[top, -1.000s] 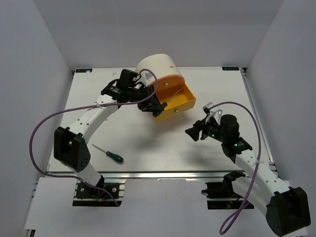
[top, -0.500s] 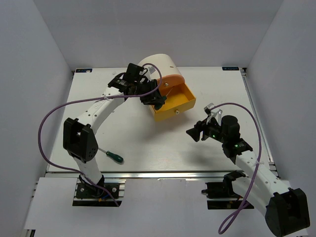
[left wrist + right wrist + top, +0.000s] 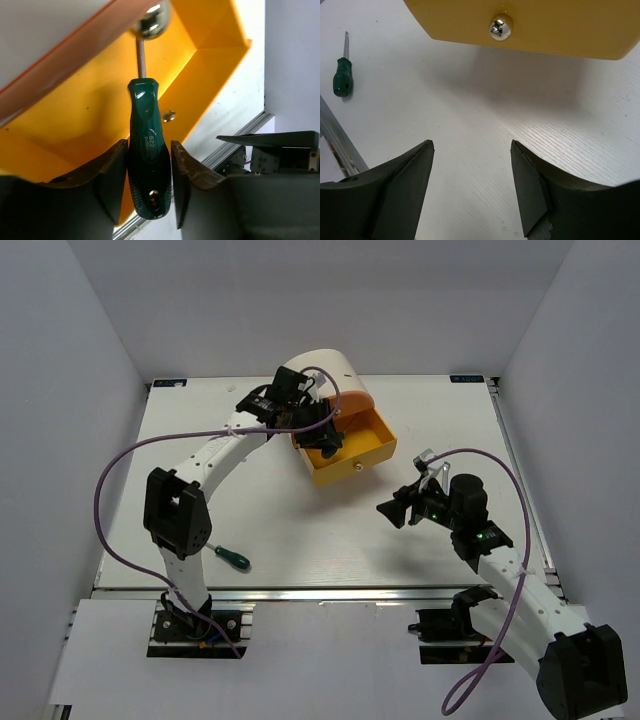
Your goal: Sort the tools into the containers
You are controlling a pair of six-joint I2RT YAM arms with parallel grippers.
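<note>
Left wrist view gives you what the overhead can't. Your left tool [image 3: 148, 150] is closed partway on the green-handled screwdriver [image 3: 145, 110], with a pad touching each side of the handle. The butt end faces the camera and the shaft points away toward a shiny knob [image 3: 152, 22] by the orange drawer [image 3: 75, 50] edge. You can't tell whether the tip touches that knob. Behind the screwdriver is the inside of the pulled-out yellow drawer [image 3: 85, 115].

Top external view puts the left tool over the left end of that open yellow drawer. The drawer sticks out of the cream cabinet [image 3: 318, 368] at the back of the tabletop [image 3: 300, 520]. The held screwdriver is hidden by the tool in this view. Your right tool [image 3: 392, 510] hangs right of centre, well apart from the drawer. A small screwdriver [image 3: 234, 559] lies near the front-left edge, partly behind the left arm.

Right wrist view shows the right tool's jaws spread wide, with nothing between them and bare tabletop below. It also shows the yellow drawer's front knob [image 3: 500, 27]. The small screwdriver shows whole here, with a green handle and a thin shaft.
</note>
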